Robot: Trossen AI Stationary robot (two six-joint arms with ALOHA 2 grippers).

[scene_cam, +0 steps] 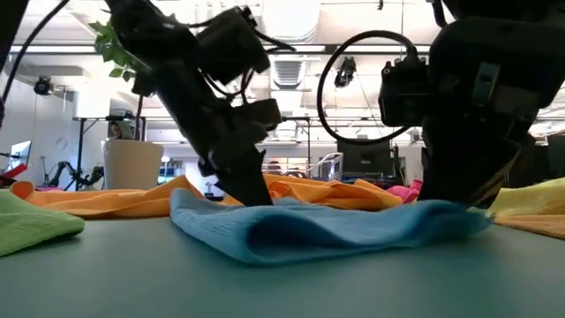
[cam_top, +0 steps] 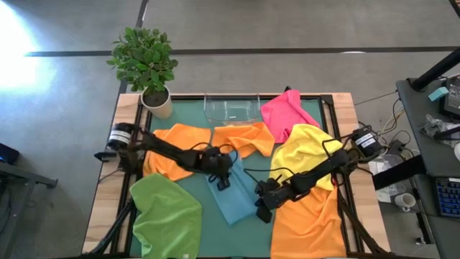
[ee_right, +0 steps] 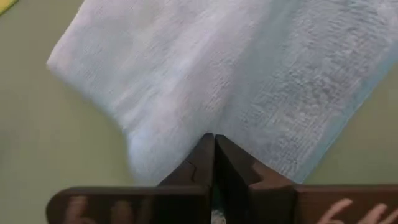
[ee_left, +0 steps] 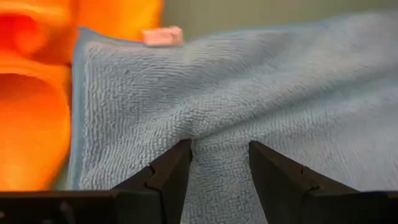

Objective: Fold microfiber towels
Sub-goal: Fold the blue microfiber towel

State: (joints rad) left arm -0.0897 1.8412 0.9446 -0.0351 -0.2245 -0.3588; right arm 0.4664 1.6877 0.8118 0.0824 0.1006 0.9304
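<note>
Both grippers — left gripper (cam_top: 221, 180), right gripper (cam_top: 261, 209) — on light blue towel (cam_top: 236, 198).

Two dark jointed arms, looped black cables, dark wedge-shaped fingers (ee_left: 168, 177).

light blue towel (cam_top: 233, 198): in the high view its left and right edges lie partly under the grippers — the middle shows clear.
green towel (cam_top: 167, 216): cut off by the high view's bottom edge.
front orange towel (cam_top: 310, 224): lower edge also cut off.
left gripper (ee_left: 219, 163): fingertips sunk in a fold — grip unclear.
</note>
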